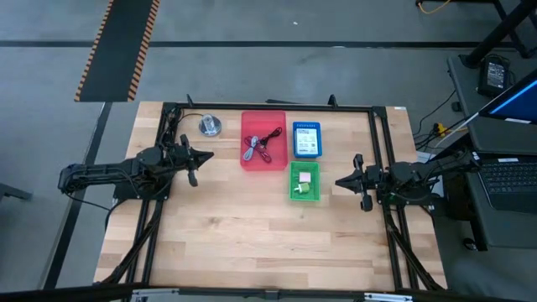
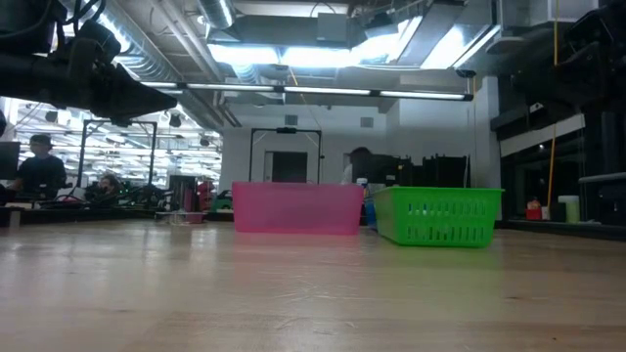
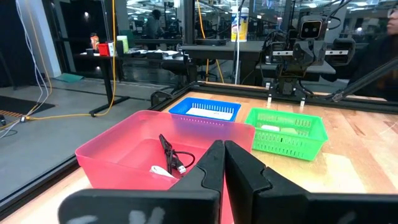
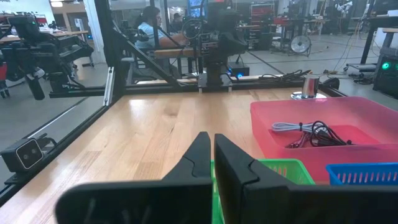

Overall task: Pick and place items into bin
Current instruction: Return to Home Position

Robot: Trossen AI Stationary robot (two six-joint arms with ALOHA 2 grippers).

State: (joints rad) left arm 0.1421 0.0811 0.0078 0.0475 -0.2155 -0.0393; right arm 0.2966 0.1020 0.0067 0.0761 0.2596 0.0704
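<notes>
Sorting looks all but finished at the workbench: seen from above, the near half of the table (image 1: 252, 252), toward 6 o'clock, is bare wood with no loose item visible on it. At 9 o'clock the left gripper (image 1: 205, 155) hangs clenched on nothing, nose toward the centre. At 3 o'clock the right gripper (image 1: 340, 180) faces it, likewise pinched closed and empty. Just off centre toward 3 o'clock, the green bin (image 1: 292, 189) holds a pale square item and a green plug-shaped one. Beyond it, at 12 o'clock, the red bin (image 1: 273, 122) carries the tangled red and black cables (image 1: 260, 147). The blue bin (image 1: 294, 143) sits just beside it at 1 o'clock, with a pale item inside. A round silver disc (image 1: 210, 126) sits alone at 11 o'clock, near the far rail. On this showing nothing remains to pick, and only parking the arms is left. Room is generous toward 6 o'clock. The black frame (image 1: 268, 106) hems the far and side edges, and the right gripper has the green bin close ahead.
</notes>
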